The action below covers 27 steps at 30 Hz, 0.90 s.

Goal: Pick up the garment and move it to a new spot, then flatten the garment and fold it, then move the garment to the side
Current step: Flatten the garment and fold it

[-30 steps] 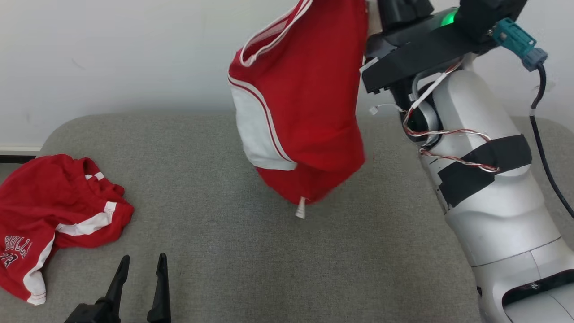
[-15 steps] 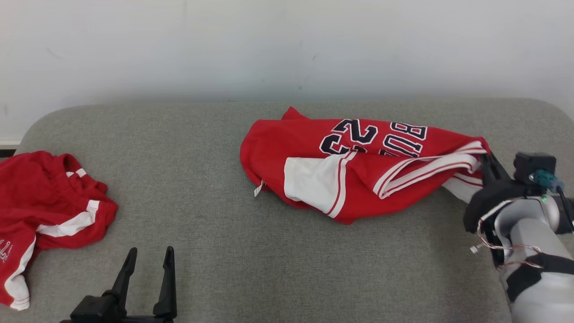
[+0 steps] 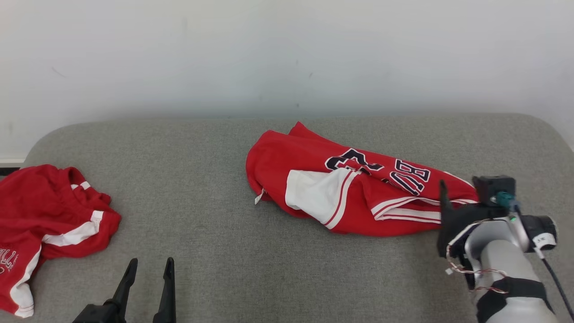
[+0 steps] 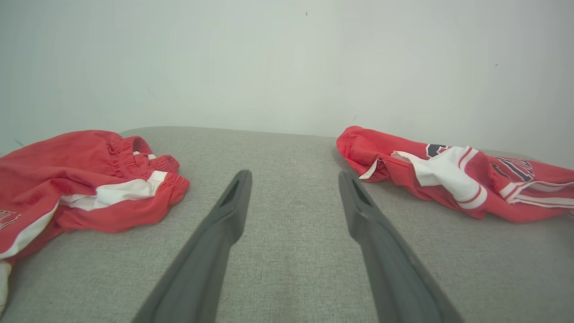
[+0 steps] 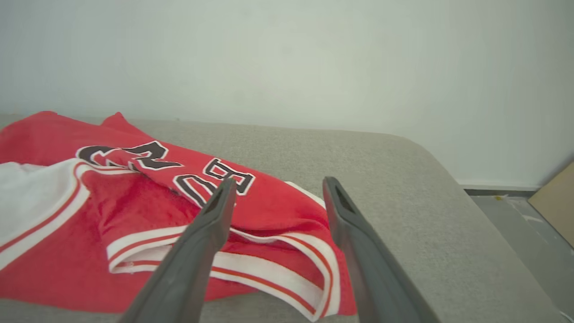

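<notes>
The garment (image 3: 309, 154), a red jersey with white trim and dark lettering, lies crumpled on the grey padded surface (image 3: 224, 251), right of centre. My right gripper (image 3: 455, 197) sits at the jersey's right end. In the right wrist view the right gripper (image 5: 279, 181) is open, its fingers low over the striped hem of the garment (image 5: 148, 197), gripping nothing. My left gripper (image 3: 151, 261) stands open near the front edge, well left of the jersey. In the left wrist view the left gripper (image 4: 294, 174) is empty, with the garment (image 4: 448, 179) off to its right.
A second red garment with white stripes (image 3: 45, 211) lies bunched at the surface's left end, also seen as a red heap (image 4: 80, 179) in the left wrist view. A pale wall runs behind. Past the surface's rounded right edge are floor and a cardboard piece (image 5: 556, 202).
A second ago my right gripper held the jersey high in the air. It came down and laid the jersey on the surface, and its jaws have now opened off it. The head camera shifted.
</notes>
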### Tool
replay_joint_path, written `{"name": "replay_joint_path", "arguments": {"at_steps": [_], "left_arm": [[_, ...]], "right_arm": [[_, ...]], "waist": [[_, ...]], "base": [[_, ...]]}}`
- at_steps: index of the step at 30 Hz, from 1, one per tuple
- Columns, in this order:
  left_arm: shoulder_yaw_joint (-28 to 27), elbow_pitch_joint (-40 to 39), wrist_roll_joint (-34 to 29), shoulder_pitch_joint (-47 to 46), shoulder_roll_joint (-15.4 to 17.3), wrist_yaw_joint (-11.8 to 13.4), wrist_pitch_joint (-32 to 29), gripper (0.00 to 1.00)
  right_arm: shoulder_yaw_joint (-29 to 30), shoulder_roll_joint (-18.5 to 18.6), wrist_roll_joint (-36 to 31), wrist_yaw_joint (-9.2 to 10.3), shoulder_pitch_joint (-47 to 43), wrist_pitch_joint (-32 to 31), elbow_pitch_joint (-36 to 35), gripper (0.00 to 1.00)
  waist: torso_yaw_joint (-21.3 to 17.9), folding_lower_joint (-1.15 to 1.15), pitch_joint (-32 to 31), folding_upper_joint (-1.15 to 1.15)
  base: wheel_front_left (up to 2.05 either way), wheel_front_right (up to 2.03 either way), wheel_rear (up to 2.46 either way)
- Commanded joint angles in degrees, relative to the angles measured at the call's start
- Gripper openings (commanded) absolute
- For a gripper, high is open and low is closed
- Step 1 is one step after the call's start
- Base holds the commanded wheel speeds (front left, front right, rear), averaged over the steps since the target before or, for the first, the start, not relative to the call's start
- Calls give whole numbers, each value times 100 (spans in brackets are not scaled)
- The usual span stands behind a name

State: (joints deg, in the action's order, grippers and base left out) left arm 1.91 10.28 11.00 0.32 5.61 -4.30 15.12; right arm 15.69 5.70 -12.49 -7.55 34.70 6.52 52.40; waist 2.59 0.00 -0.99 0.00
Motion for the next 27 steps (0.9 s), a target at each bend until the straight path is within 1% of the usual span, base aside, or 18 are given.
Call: {"name": "replay_joint_path", "arguments": {"at_steps": [1, 4, 7, 11, 13, 14, 21, 23, 27], "left_arm": [[-29, -9, -27, 50, -7, -16, 5, 100], [-36, -29, -28, 95, -12, -27, 5, 100], [-17, -31, -49, 99, -16, -50, 5, 100], [15, -39, -90, 52, 0, -77, 5, 100], [34, -58, -103, -17, 9, -70, 5, 100], [67, -77, -125, -84, 12, -90, 4, 100], [187, -146, -191, -305, -25, -120, 5, 100], [212, -155, -203, -383, -31, -136, 5, 100], [226, -157, -211, -485, -44, -160, 5, 100]], "right_arm": [[-259, -120, 74, 12, -57, -82, -90, 100], [-764, -231, 296, 12, 2, -324, -167, 100], [-1204, -276, 581, 12, 111, -653, -66, 100], [-1546, -280, 766, 12, 272, -857, 72, 100], [-1698, -282, 842, 12, 368, -980, 211, 100], [-1794, -280, 830, 12, 510, -1029, 319, 100], [-1780, -54, 611, 12, 914, -1124, 773, 100], [-1757, 40, 597, 12, 1032, -1119, 904, 100], [-1719, 83, 632, 12, 1181, -1113, 1154, 100]], "waist": [[19, 0, -44, 0], [53, 0, -42, 0], [138, 0, -2, 0], [272, 0, 71, 0], [380, 0, 163, 0], [495, 0, 271, 0], [874, 0, 626, 0], [959, 0, 704, 0], [1061, 0, 816, 0]], "base": [[0, 0, 0], [0, 0, 0], [0, 0, 0], [0, 0, 0], [0, 0, 0], [0, 0, 0], [0, 0, 0], [0, 0, 0], [0, 0, 0]]}}
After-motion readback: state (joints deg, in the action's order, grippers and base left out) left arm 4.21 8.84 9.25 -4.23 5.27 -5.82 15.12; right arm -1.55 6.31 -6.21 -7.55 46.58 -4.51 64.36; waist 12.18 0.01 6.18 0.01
